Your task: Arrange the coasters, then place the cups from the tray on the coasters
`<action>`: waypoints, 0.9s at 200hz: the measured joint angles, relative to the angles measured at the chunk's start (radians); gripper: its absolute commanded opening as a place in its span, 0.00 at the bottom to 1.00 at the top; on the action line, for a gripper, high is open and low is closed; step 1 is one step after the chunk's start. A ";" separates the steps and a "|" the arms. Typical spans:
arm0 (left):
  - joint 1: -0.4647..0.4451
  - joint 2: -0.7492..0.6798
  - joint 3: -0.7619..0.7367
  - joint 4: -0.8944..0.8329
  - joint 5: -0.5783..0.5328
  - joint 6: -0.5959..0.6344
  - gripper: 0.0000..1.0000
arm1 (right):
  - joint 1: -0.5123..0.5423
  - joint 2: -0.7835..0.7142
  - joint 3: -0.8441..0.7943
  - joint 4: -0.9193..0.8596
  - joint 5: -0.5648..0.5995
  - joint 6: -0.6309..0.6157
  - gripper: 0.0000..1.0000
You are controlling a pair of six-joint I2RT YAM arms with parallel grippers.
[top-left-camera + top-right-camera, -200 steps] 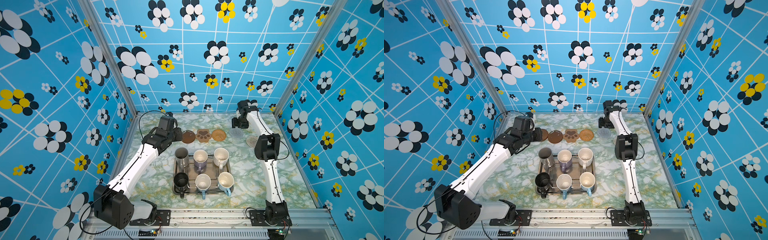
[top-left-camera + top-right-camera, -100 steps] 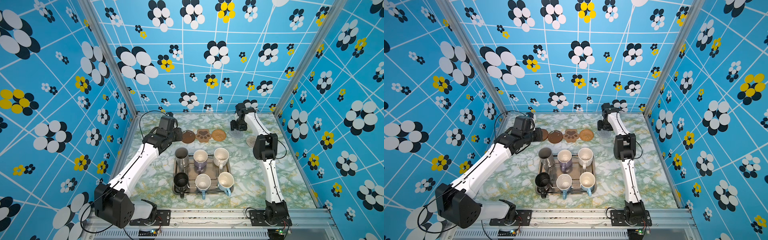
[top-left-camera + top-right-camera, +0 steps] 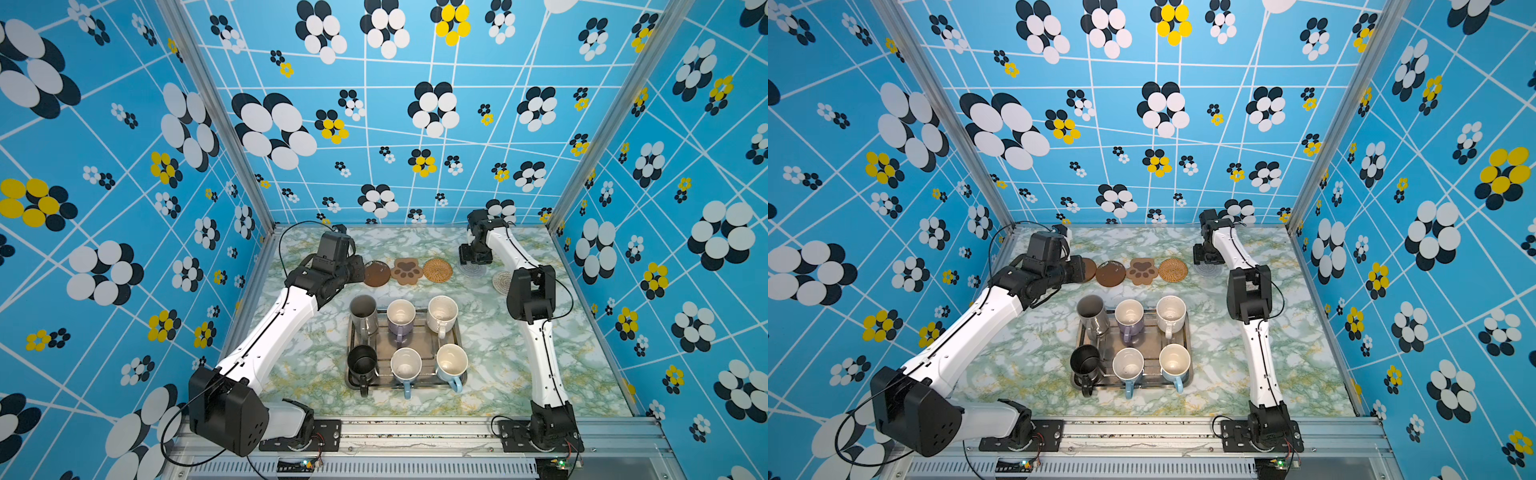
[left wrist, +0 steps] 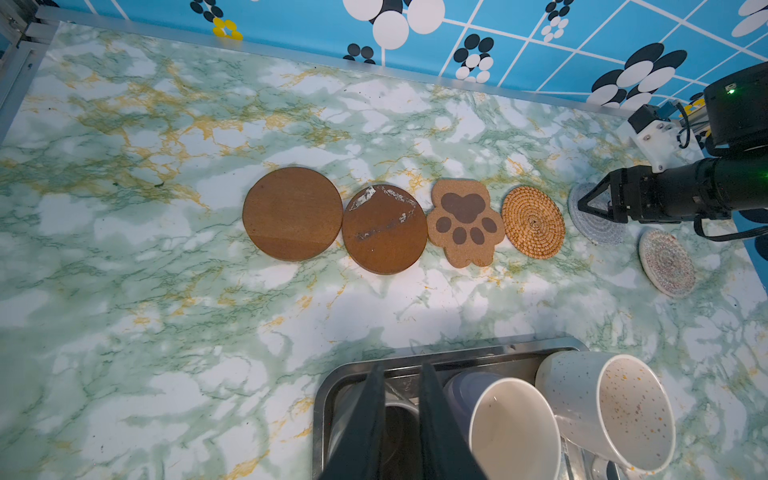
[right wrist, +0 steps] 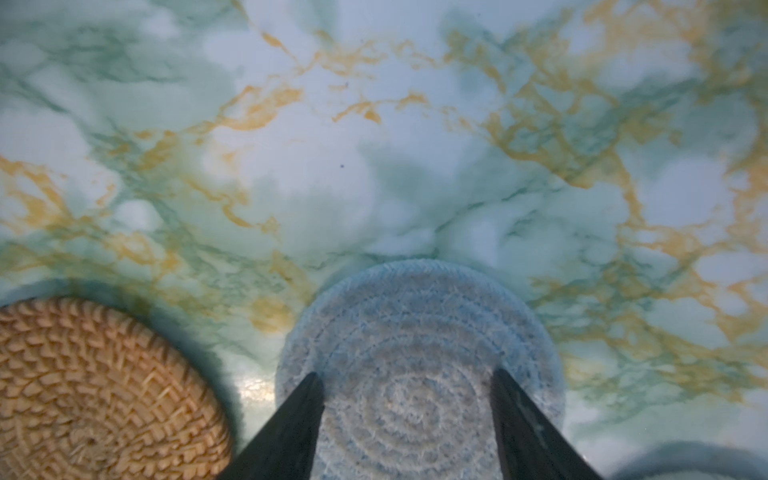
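Several coasters lie in a row at the back: a plain brown disc [image 4: 293, 214], a scuffed brown disc [image 3: 377, 273], a paw-print one [image 3: 407, 271], a rattan one [image 3: 437, 270] and a pale bluish one [image 3: 471, 270]. Another pale one [image 3: 502, 282] lies off the row. My right gripper [image 5: 407, 374] is open, its tips straddling the bluish coaster [image 5: 419, 332] from just above. My left gripper [image 4: 401, 365] hovers by the plain brown disc [image 3: 1089, 270], open only a narrow gap and holding nothing. The tray [image 3: 419, 337] holds several cups, among them a steel one [image 3: 363, 318] and a black mug [image 3: 361, 363].
The marble table [image 3: 519, 365] is walled in by blue flowered panels on three sides. A metal rail [image 3: 415, 430] with both arm bases runs along the front. The right arm's elbow [image 3: 532, 293] stands over the table right of the tray.
My right gripper has come down a little over the bluish coaster. The left arm and the cups have stayed put.
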 measured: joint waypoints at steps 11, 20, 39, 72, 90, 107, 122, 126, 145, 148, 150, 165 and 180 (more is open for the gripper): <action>0.000 0.000 0.000 0.000 0.001 0.000 0.18 | 0.000 -0.017 -0.031 0.010 0.000 0.000 0.66; 0.000 0.000 0.000 0.000 0.003 0.000 0.18 | 0.001 -0.029 -0.052 0.019 0.000 0.000 0.66; 0.000 0.000 0.000 0.000 0.003 0.000 0.19 | 0.003 -0.047 -0.088 0.038 0.000 0.000 0.66; 0.000 0.000 0.000 0.000 0.003 0.000 0.19 | 0.008 -0.065 -0.123 0.058 0.003 0.001 0.66; 0.000 0.000 0.000 0.000 0.003 0.000 0.19 | 0.013 -0.067 -0.127 0.061 0.005 0.001 0.66; 0.000 0.000 0.000 0.000 0.003 0.000 0.19 | 0.020 -0.067 -0.127 0.060 0.006 0.005 0.66; 0.000 0.000 0.000 0.000 0.003 0.000 0.19 | 0.029 -0.067 -0.126 0.060 0.006 0.008 0.66; 0.000 0.000 0.000 0.000 0.003 0.000 0.19 | 0.031 -0.067 -0.126 0.060 0.006 0.009 0.66; 0.000 -0.001 0.000 0.000 0.003 0.000 0.19 | 0.042 -0.067 -0.125 0.059 0.006 0.012 0.66; 0.000 -0.001 0.000 0.000 0.003 0.000 0.19 | 0.044 -0.067 -0.124 0.059 0.006 0.012 0.66; 0.000 -0.001 0.000 0.000 0.003 0.000 0.19 | 0.045 -0.067 -0.124 0.059 0.006 0.012 0.66; 0.000 -0.001 0.000 0.000 0.003 0.000 0.19 | 0.050 -0.067 -0.123 0.057 0.006 0.013 0.66; 0.000 -0.003 0.000 0.000 0.003 0.000 0.19 | 0.052 -0.066 -0.122 0.055 0.006 0.013 0.66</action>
